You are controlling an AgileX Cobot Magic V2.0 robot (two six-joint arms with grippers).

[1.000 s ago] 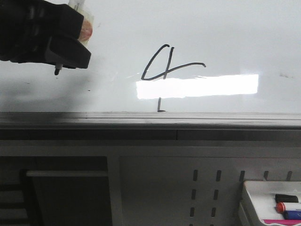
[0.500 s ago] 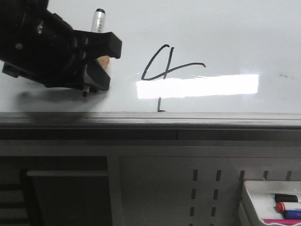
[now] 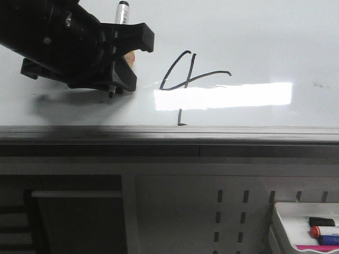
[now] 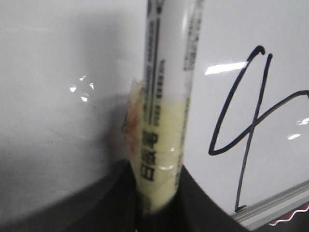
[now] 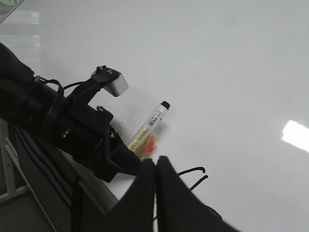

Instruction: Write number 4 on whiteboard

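- My left pincer (image 3: 124,66), clenched on the marker (image 3: 122,11), has dropped and slid right, toward the number 4 (image 3: 186,74).
- The 4 sits complete on the whiteboard (image 3: 265,42); right pincer (image 5: 155,166) closed, empty.

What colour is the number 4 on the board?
Black. The number 4 is a thin black line on the white whiteboard, clearest in the front view.

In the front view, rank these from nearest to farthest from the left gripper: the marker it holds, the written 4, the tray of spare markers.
1. Marker, clamped in the left gripper.
2. The number 4, just right of it on the whiteboard.
3. Marker tray, far lower right, off the board.
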